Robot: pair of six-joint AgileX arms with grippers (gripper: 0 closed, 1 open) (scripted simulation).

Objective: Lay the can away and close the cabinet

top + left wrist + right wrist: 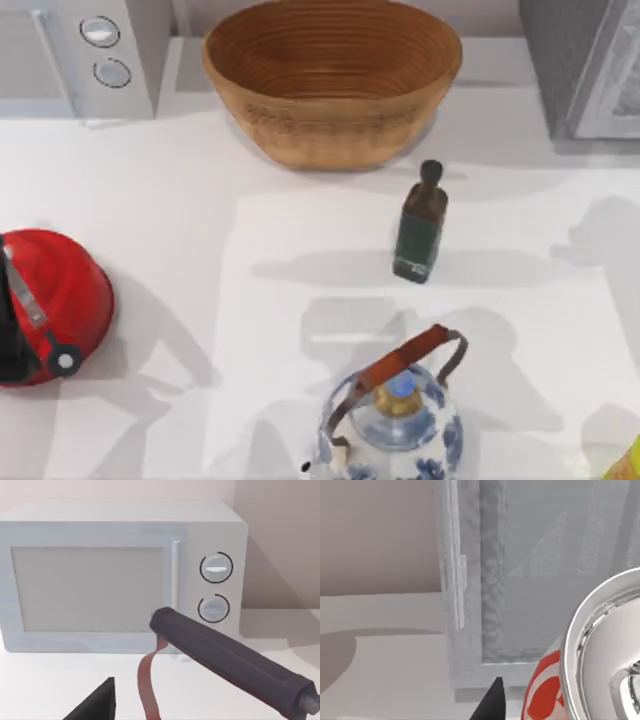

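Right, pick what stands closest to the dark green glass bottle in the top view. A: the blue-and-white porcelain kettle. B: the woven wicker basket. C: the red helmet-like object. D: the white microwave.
B: the dark green glass bottle stands just in front of the woven wicker basket; the kettle sits farther off.

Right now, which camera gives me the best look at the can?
The right wrist view: the can sits close to the lens, its silver top and red-and-white label plain, with the grey cabinet behind. The top view doesn't show the can, just a yellow-green sliver of another thing at the table's right front corner. The left wrist view faces the microwave.
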